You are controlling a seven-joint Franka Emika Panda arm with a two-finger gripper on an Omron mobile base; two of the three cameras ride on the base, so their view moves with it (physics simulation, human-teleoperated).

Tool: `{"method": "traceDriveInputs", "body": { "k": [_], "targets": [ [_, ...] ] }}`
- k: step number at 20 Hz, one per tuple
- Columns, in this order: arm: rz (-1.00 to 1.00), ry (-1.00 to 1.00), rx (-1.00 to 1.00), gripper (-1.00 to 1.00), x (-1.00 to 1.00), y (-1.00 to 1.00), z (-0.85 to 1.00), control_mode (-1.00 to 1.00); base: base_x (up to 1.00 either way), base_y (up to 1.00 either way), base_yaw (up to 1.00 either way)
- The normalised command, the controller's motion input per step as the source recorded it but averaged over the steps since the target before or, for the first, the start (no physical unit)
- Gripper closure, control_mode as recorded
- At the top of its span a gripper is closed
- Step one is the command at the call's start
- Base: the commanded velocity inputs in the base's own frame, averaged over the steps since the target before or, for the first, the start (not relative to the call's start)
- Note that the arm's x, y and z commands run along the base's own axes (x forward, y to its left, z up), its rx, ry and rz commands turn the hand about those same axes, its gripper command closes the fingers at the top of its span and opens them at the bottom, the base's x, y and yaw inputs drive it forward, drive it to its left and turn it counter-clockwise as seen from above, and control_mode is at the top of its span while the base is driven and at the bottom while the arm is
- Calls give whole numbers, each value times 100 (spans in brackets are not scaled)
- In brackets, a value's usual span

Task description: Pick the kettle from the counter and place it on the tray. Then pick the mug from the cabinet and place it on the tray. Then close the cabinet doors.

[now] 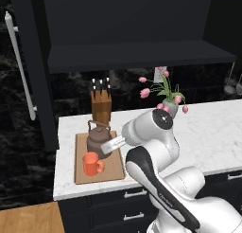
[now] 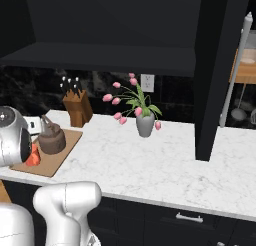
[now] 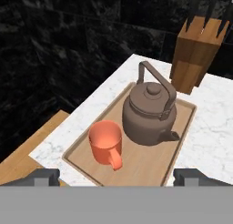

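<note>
On the tray (image 3: 182,127) stand kettle (image 3: 148,114) and mug (image 3: 106,141), apart.

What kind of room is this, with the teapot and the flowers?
It looks like a kitchen. A knife block stands on a marble counter over drawers, a kettle and an orange mug sit on a wooden tray, and a dark wall cabinet hangs open above.

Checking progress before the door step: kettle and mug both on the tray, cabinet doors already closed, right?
Not quite. The kettle and mug do sit on the tray, as the hand view shows, but the cabinet doors are open, not closed; the left base view shows the bare shelf.
</note>
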Motion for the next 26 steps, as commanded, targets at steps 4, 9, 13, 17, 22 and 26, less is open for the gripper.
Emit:
{"method": "traceDriveInputs", "body": {
  "k": [4,9,13,17,22,26],
  "targets": [
    [-10,14,-4,-100,-30,-10,45,-100,0,0,0],
    [0,12,-8,-100,-11,0,0,-100,0,0,0],
    [1,4,-7,-100,-19,0,0,-100,0,0,0],
    [0,0,-2,100,-1,0,-2,-100,0,0,0],
    [0,0,0,100,0,0,0,-100,0,0,0],
    [5,-7,-13,100,-4,13,-7,-100,0,0,0]
  ]
}}
